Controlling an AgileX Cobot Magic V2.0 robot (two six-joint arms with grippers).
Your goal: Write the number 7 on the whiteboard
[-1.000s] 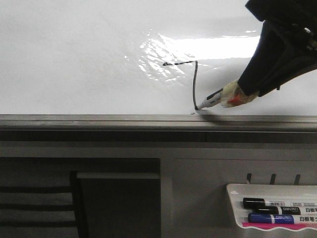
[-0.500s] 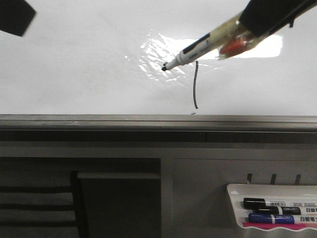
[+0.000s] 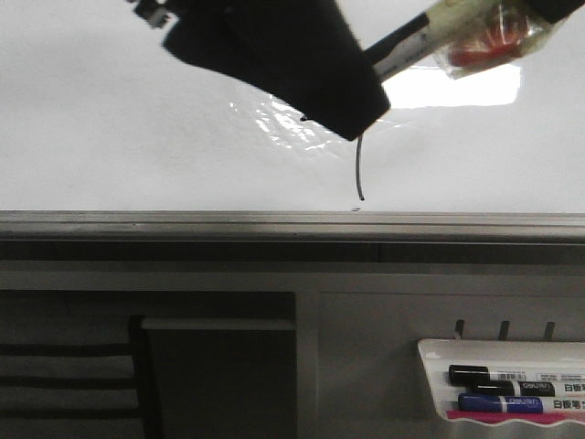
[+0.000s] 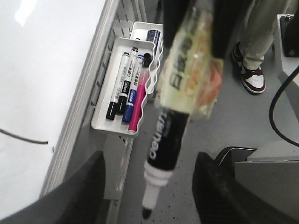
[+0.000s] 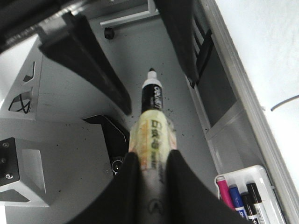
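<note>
- Front view: the whiteboard (image 3: 110,137) fills the upper half of the frame, glossy white, with a bright glare patch at upper right and a grey rail along its lower edge.
- The number 7 (image 3: 358,174) sits right of centre, just above the rail. Only its curved downstroke shows; the top stroke is hidden behind a dark gripper.
- That dark shape is the left gripper (image 3: 292,55), reaching in from the top centre of the frame. In the left wrist view its two fingers (image 4: 77,191) stand wide apart with the marker's tip between them, touching neither, so it holds nothing. I judge it is placed to take the marker.
- The right gripper (image 5: 152,163) comes from the upper right of the front view. Its fingers are closed on the marker (image 3: 430,41), clamped around a taped, yellowish section of the barrel.
- The marker slants from upper right down toward the centre, its tip lifted off the board. That fits a finished figure rather than a stroke in progress.
- A white tray (image 3: 434,352) hangs at lower right below the rail, holding spare markers (image 3: 498,389), black and blue, and something pink.
- The task looks essentially done, though the hidden top stroke cannot be checked here.
</note>
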